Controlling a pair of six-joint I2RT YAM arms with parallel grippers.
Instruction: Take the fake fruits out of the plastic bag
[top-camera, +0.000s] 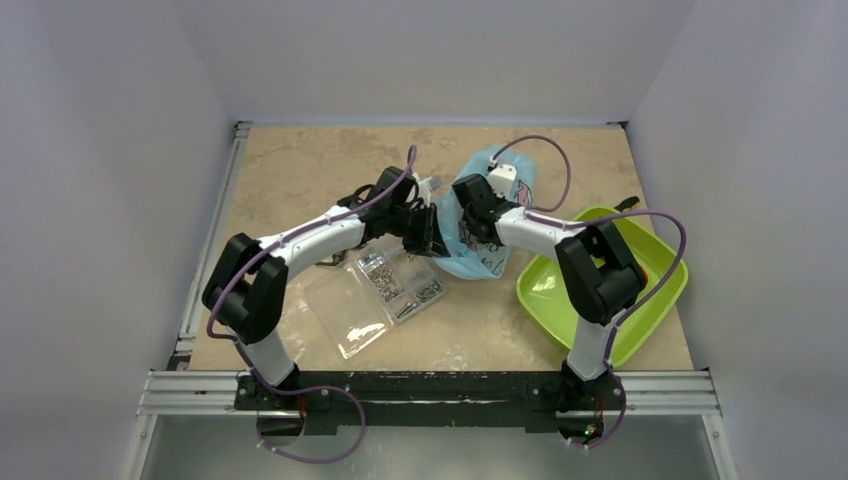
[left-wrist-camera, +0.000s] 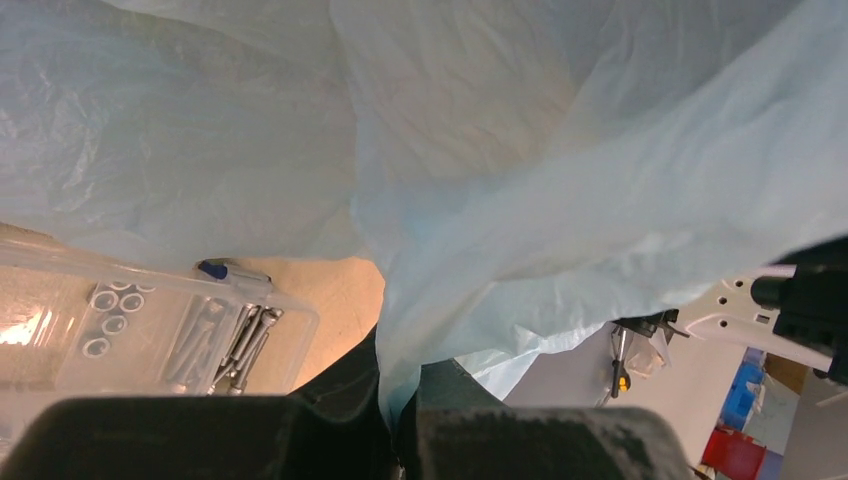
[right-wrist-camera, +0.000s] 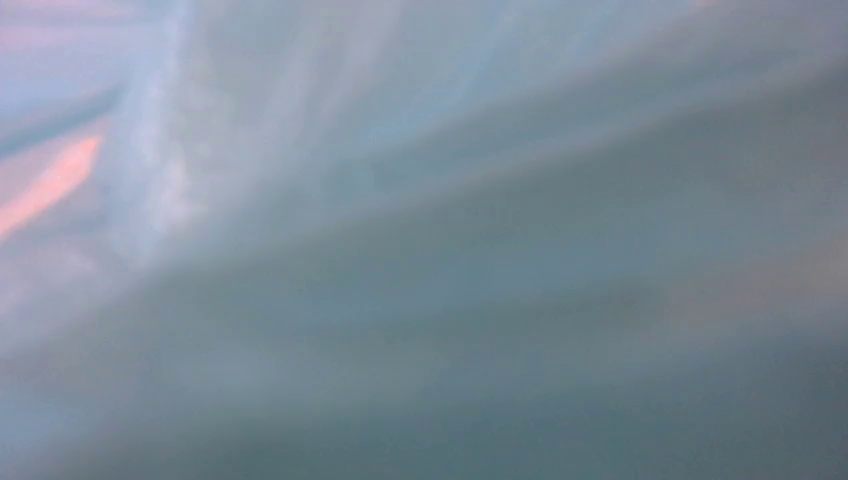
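Two arms meet at mid-table (top-camera: 300, 170). The clear compartment box (top-camera: 385, 295) lies directly below and beside the left gripper (top-camera: 432, 238). In the left wrist view the box (left-wrist-camera: 150, 320) sits left of the fingers and holds washers (left-wrist-camera: 110, 320) and screws (left-wrist-camera: 245, 340). The lime-green tray (top-camera: 545, 290) lies behind the right gripper (top-camera: 472, 222), under that arm's elbow.

The left gripper (left-wrist-camera: 400, 420) is clamped on a fold of the plastic bag (left-wrist-camera: 560, 180). From there the film rises and spreads ahead of the fingers. The bag (top-camera: 495, 255) lies between the two grippers and drapes around the right one. Blue, pink-printed film (right-wrist-camera: 420, 260) fills the right wrist view, so whether those jaws are apart or together cannot be told. The bag's contents are hidden.
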